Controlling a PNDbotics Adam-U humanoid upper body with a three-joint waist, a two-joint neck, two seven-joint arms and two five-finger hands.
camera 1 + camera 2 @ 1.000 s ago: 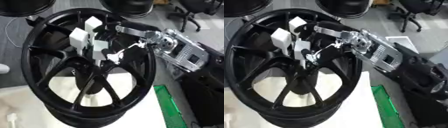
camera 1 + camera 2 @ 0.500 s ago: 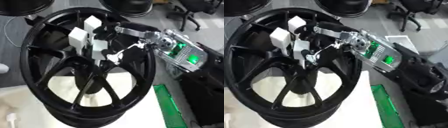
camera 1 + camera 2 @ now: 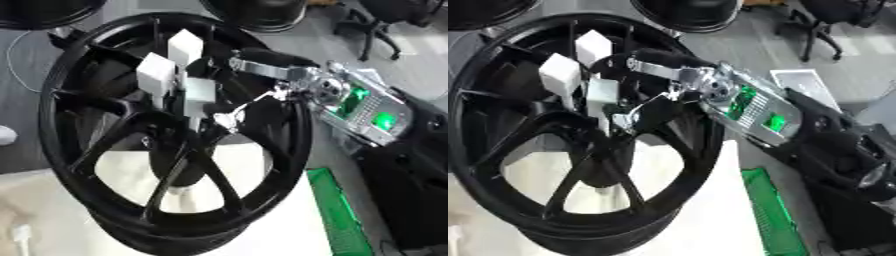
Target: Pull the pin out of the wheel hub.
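A black spoked wheel hub lies face up on the table and fills the left of both views. At its centre are white block-shaped pin heads: two on the upper left and one pin nearest my hand. My right hand, silver with green lights on its back, reaches in from the right. A finger runs over the top of that pin and the thumb curls under it, so the hand is shut on it. My left hand shows in no view.
A green crate edge lies at the lower right beside the white tabletop. My black forearm crosses the right side. More black wheels and an office chair stand behind. A white plug lies lower left.
Green lights have come on along the back of my right hand. The hand stays at the hub's centre with its fingers round the same white pin; the wheel has not moved.
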